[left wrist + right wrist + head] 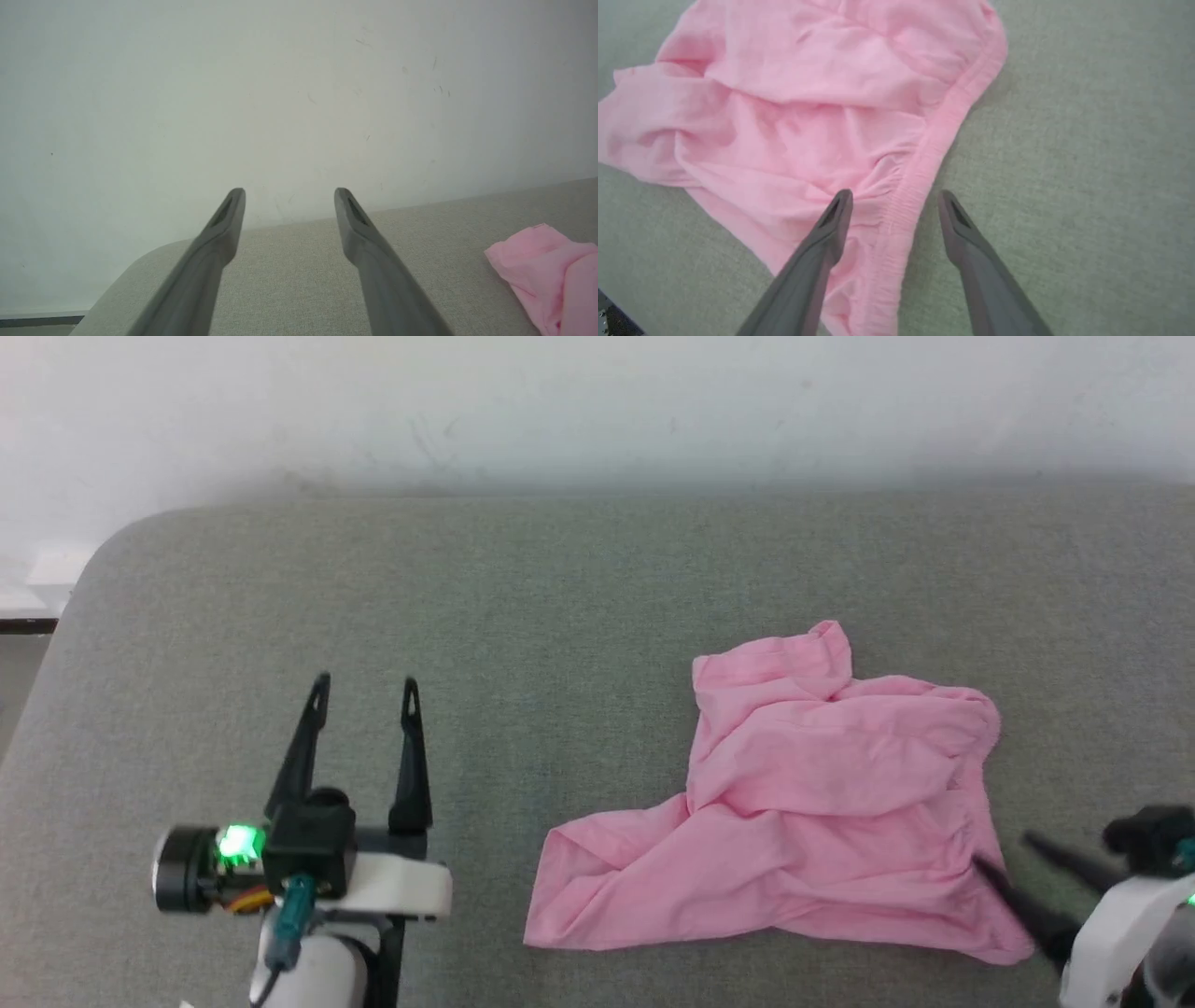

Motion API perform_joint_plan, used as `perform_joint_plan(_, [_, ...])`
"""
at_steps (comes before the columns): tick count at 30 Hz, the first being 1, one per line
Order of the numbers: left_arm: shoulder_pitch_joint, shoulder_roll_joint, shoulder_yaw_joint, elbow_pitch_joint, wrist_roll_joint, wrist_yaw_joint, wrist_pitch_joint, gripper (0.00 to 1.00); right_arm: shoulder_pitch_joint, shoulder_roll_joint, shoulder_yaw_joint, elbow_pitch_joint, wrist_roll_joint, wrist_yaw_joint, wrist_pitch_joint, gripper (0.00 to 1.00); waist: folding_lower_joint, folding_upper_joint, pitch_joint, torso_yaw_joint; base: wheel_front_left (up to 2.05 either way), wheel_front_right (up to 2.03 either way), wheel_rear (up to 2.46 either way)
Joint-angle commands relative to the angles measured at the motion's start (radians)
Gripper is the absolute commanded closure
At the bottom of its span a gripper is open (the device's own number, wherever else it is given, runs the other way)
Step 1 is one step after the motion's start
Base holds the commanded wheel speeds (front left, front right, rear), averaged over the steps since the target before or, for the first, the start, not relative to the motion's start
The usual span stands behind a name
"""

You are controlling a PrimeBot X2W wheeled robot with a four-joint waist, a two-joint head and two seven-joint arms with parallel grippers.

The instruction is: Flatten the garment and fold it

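The light-pink shorts (803,793) lie crumpled on the grey cushion, right of centre in the head view. Their gathered elastic waistband (934,144) runs down the right side of the heap in the right wrist view. My right gripper (1004,854) is open at the shorts' right edge, one finger over the pink cloth and the other over bare cushion, the waistband between them (894,205). My left gripper (364,695) is open and holds nothing, well to the left of the shorts. In the left wrist view a corner of the shorts (551,270) shows at the right, beyond that gripper (289,200).
The grey fabric cushion (523,635) spans the view, with a rounded corner at the far left (121,537). A pale wall (597,401) rises right behind it. Bare cushion lies between my left gripper and the shorts.
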Motion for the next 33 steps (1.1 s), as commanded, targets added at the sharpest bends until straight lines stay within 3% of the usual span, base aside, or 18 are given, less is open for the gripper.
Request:
perform_joint_plan(1, [-0.038,0.015,0.004,0.005,0.002,-0.015,-0.005,0.0,0.008,0.009,-0.053,-0.005,-0.041,-0.001,-0.031,0.0,0.0001,-0.0001,-0.002,-0.006,0.0,0.0,0.0])
perform_joint_plan(6, [-0.158,0.065,-0.003,0.071,-0.008,-0.09,-0.005,0.0,0.061,0.105,-0.339,-0.095,-0.198,-0.001,-0.122,0.0,0.0001,-0.0001,0.001,-0.026,0.0,0.0,0.0])
perform_joint_plan(11, [-0.328,0.091,-0.04,0.234,-0.04,-0.216,-0.003,0.0,0.139,0.303,-0.633,-0.237,-0.44,-0.001,-0.155,0.0,0.0001,-0.0001,0.014,-0.043,0.0,0.0,0.0])
perform_joint_plan(13, [-0.406,0.095,-0.067,0.303,-0.049,-0.27,0.026,0.0,0.168,0.393,-0.708,-0.3,-0.53,-0.001,-0.159,0.0,0.0001,-0.0001,0.023,-0.049,0.0,0.0,0.0])
perform_joint_plan(17, [-0.56,0.091,-0.149,0.404,-0.072,-0.327,0.113,0.0,0.202,0.548,-0.811,-0.427,-0.677,-0.001,-0.162,0.0,0.0001,-0.0001,0.046,-0.064,0.0,0.0,0.0])
perform_joint_plan(19, [-0.63,0.085,-0.206,0.444,-0.102,-0.337,0.167,0.0,0.212,0.608,-0.836,-0.482,-0.722,-0.001,-0.162,0.0,0.0001,-0.0001,0.059,-0.074,0.0,0.0,0.0])
perform_joint_plan(22, [-0.729,0.096,-0.382,0.483,-0.18,-0.339,0.257,0.0,0.226,0.668,-0.837,-0.537,-0.763,-0.001,-0.162,0.0,0.0001,-0.0001,0.081,-0.097,0.0,0.0,0.0])
perform_joint_plan(27, [-0.886,0.143,-0.702,0.498,-0.397,-0.339,0.439,0.0,0.234,0.701,-0.785,-0.553,-0.795,-0.001,-0.162,0.0,0.0001,-0.0001,0.13,-0.141,0.0,0.0,0.0])
perform_joint_plan(33, [-1.042,0.204,-1.012,0.484,-0.621,-0.34,0.616,0.0,0.212,0.718,-0.739,-0.547,-0.808,-0.001,-0.162,0.0,0.0001,-0.0001,0.193,-0.206,0.0,0.0,0.0])
